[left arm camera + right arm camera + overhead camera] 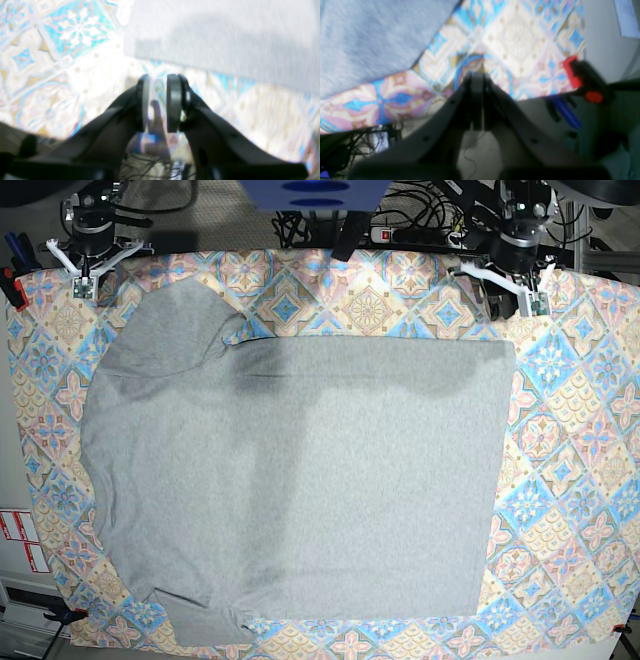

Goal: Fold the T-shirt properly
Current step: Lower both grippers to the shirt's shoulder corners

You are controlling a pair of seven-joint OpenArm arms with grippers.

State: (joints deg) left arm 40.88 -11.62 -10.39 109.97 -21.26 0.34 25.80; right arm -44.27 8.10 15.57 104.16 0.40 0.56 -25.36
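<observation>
T-shirt [300, 480], large light grey cotton, lies flat on the colourful patterned tablecloth [570, 480], ahead of both grippers. I fear pinching the cloth too. Only my left wrist view shows the left gripper [158, 102] narrowly open; the right gripper [477, 100] is closed, empty.

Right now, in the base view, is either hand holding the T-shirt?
No: the T-shirt lies flat on the tablecloth, with the left hand and right hand clear of it.

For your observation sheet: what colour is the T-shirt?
Plain light heather grey; the T-shirt shows best in the base view.
</observation>
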